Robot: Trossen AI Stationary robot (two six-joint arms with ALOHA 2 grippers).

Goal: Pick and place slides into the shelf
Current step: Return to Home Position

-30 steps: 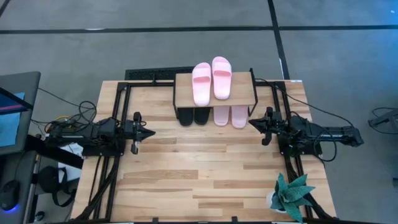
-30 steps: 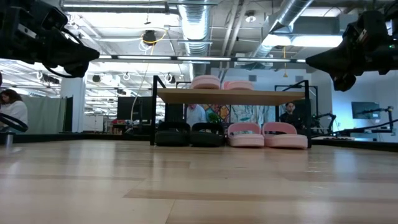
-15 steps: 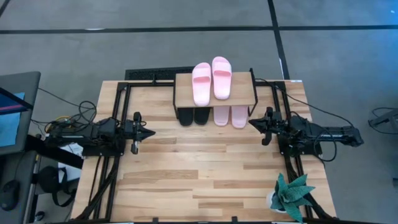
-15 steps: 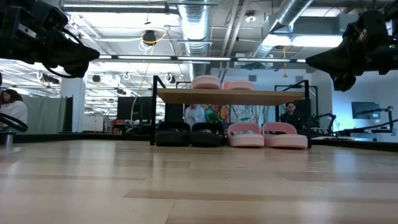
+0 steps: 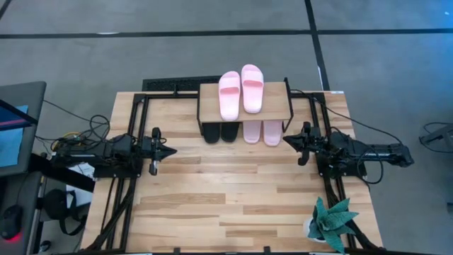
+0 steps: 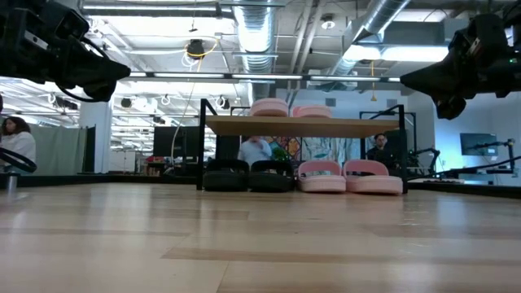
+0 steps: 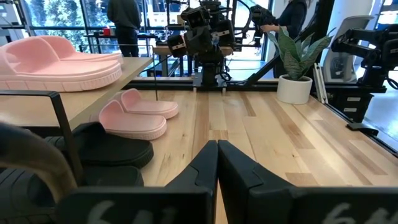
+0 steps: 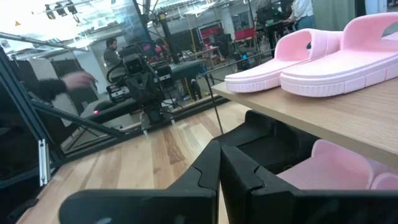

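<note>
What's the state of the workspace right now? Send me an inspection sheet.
Surface: wooden table, light planks.
Job's things: top pink slides lie on the shelf; black slides and lower pink slides sit side by side beneath it.
Clutter: potted plant by the right arm's base.
Grippers: left gripper and right gripper shut, empty, raised at opposite sides.
Cables: cable bundle off the table's left edge.
Surroundings: monitor at left; person in the room behind.
</note>
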